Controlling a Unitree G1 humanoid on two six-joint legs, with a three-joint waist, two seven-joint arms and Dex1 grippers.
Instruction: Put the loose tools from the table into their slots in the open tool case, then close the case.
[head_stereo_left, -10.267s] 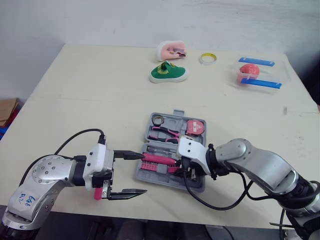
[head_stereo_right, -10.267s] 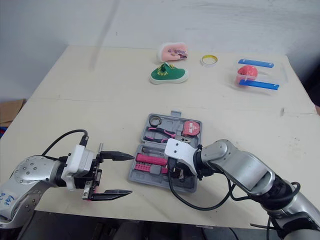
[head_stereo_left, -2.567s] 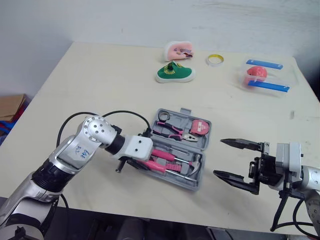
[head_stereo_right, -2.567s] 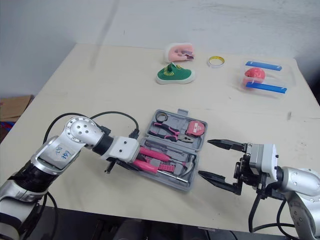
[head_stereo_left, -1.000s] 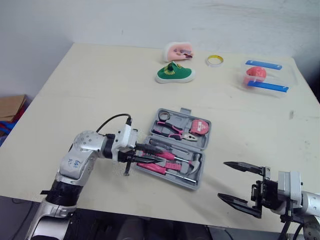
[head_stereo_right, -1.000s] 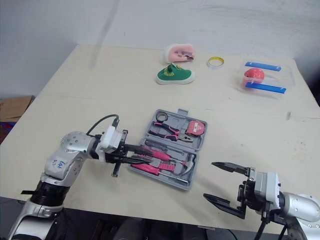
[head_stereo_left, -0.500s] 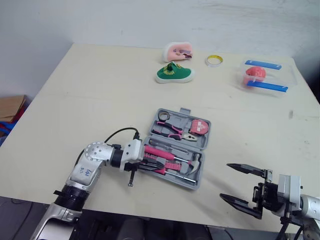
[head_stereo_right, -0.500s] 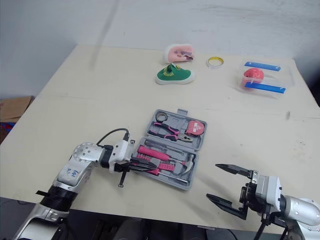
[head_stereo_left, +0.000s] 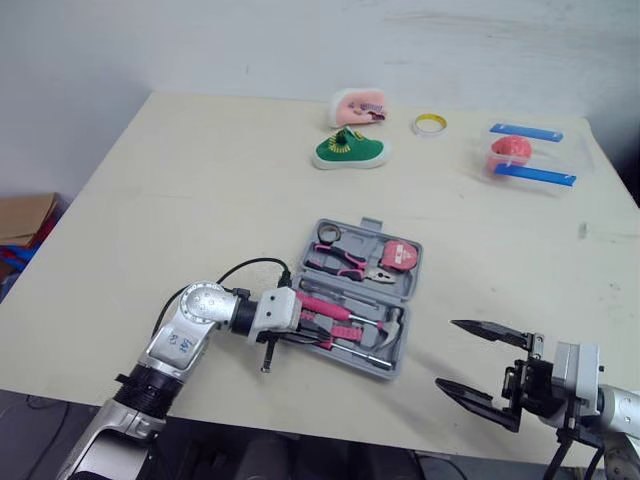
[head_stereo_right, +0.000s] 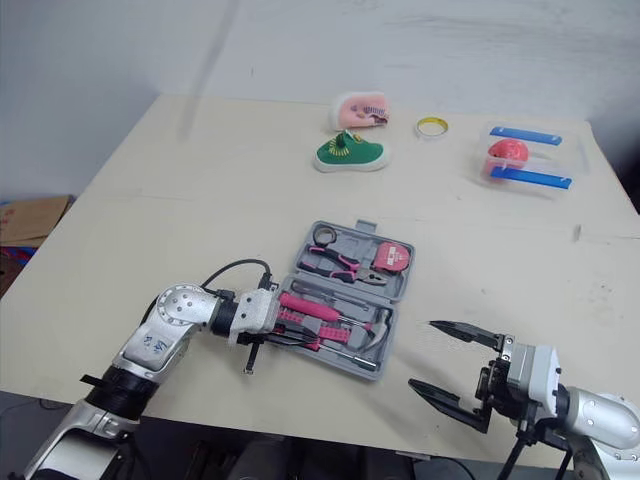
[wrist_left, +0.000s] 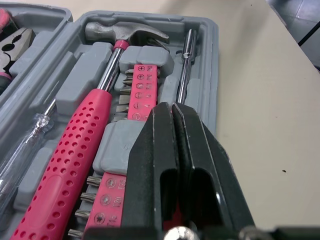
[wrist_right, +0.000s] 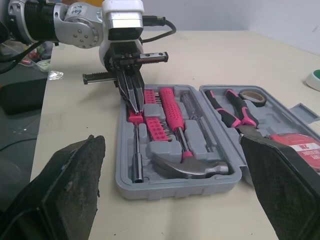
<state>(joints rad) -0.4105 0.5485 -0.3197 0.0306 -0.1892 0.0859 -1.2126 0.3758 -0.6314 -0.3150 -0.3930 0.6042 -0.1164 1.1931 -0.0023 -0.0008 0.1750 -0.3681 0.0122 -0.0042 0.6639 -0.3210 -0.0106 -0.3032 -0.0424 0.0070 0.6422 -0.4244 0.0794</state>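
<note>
1. At the front right edge of the table (head_stereo_left: 200, 180), right gripper (head_stereo_left: 448, 353): well apart from the case, its two black fingers spread wide with nothing between them.
2. At the case's near-left end, left gripper (wrist_left: 173, 107): points along the case toward the robot's right. The fingers are pressed together and nothing is seen in them. The tips are at the pink handle of the metal shaft; whether they touch it cannot be told.
3. Mid-table, toward the front, tool case (wrist_right: 170, 191): grey moulded plastic, lying open and flat. The long axis runs left to right, with the right end slightly nearer. The second half lies on the far side. The left gripper covers the near-left corner in the head views.
4. Near half:
   - hammer (wrist_left: 75, 165): pink dotted handle, parallel to the long axis, steel head toward the right.
   - metal shaft (wrist_left: 186, 60): lies beside the bits.
   - clear-handled screwdriver (wrist_left: 25, 145): cut off in the left wrist view.
5. Far half:
   - pliers (head_stereo_left: 340, 262): black-and-pink handles, nose toward the right.
   - red tape measure (head_stereo_left: 398, 252).
   - small roll (head_stereo_left: 327, 235): too small to make out.
6. Far edge: green shoe (head_stereo_left: 350, 150), pink item (head_stereo_left: 358, 105), yellow ring (head_stereo_left: 431, 123), and clear box (head_stereo_left: 530, 160) with blue strips.
</note>
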